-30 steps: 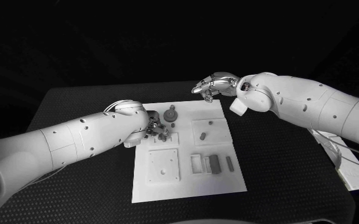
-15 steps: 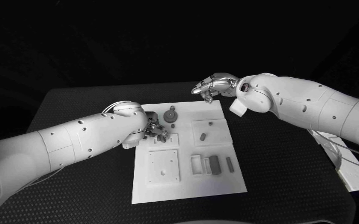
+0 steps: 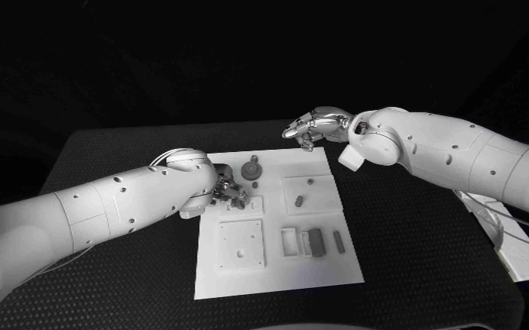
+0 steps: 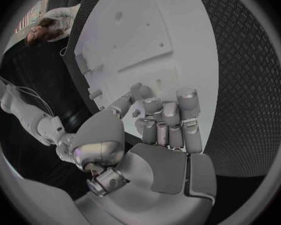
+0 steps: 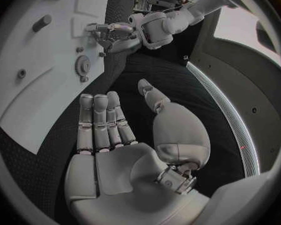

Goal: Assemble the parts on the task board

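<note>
The white task board (image 3: 276,223) lies in the middle of the black tabletop (image 3: 419,253), a little below the centre of the head view. The left hand (image 3: 228,190) sits low over the board's upper left part, at a small raised block there; its fingers (image 4: 168,116) are curled down close to the board's edge, and whether they are grasping a part cannot be told. The right hand (image 3: 313,127) hangs above the board's upper right corner, apart from it, with its fingers (image 5: 100,122) straight, side by side and holding nothing. A round toothed part (image 3: 252,169) lies near the board's top edge, just right of the left hand. A dark bar-shaped part (image 3: 316,241) rests among the slots in the board's lower right.
</note>
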